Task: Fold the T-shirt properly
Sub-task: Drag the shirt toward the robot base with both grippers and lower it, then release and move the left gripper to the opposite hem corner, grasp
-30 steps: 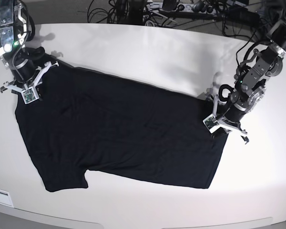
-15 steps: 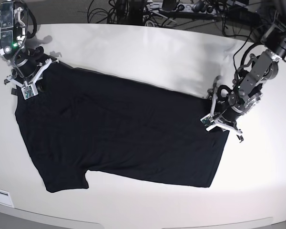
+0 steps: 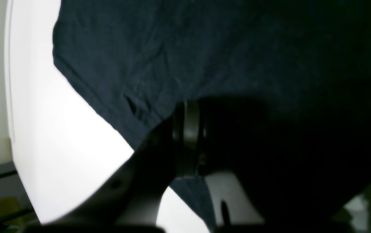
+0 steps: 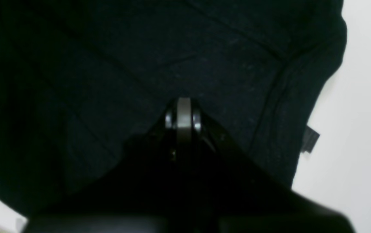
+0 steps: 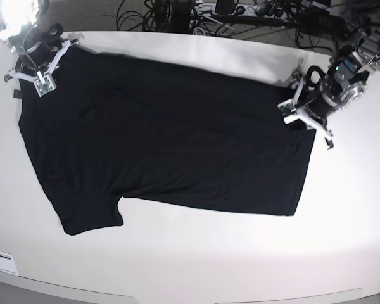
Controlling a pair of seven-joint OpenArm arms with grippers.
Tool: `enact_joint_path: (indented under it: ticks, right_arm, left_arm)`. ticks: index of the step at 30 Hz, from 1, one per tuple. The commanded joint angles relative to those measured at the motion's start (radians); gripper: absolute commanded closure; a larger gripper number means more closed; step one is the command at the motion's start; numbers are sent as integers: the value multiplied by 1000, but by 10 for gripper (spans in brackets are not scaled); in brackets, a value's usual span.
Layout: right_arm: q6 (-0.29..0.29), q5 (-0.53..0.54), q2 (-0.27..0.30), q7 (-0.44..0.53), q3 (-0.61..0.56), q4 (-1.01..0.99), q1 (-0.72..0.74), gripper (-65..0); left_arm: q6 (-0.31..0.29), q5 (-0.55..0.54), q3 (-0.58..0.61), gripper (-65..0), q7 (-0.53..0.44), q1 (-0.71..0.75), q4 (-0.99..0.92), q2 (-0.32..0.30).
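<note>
The black T-shirt (image 5: 171,145) lies spread on the white table (image 5: 209,259), plain side up; no print shows. My right gripper (image 5: 38,75), at the base view's far left, is shut on the shirt's far left corner; in the right wrist view its closed tips (image 4: 183,108) pinch dark cloth (image 4: 107,64). My left gripper (image 5: 302,116), at the base view's right, is shut on the shirt's far right edge; in the left wrist view its tips (image 3: 187,111) sit against the cloth (image 3: 172,48). One sleeve (image 5: 88,218) lies at the front left.
Cables and power strips (image 5: 228,12) lie behind the table's far edge. A white label (image 5: 0,259) sits at the front left corner. A small black tag (image 4: 310,139) sticks out from the shirt's edge by the right gripper.
Both grippers have moved toward the table's far edge, dragging the shirt's far edge with them. The whole shirt has shifted away and stretched flatter.
</note>
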Motion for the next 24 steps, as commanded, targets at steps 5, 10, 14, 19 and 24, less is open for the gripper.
enact_joint_path:
  ticks: [5,10,14,19,24]
  right_arm:
    - [-17,-30,14,-8,6,23,-54,0]
    - [-32,-29,14,-16,6,23,-108,0]
    - [-32,-30,13,-16,6,23,-137,0]
    - [-32,-30,14,-27,6,23,-140,0]
    - [-32,-30,14,-35,6,27,-140,0]
  left_arm:
    - [-8,1,-6,0,25,53,70,-58]
    - [-6,28,-6,0,53,120,94,-79]
    - [8,56,-6,0,60,137,95,-85]
    - [7,44,-6,0,125,160,141,-119]
    - [9,32,-6,0,134,176,204,-178]
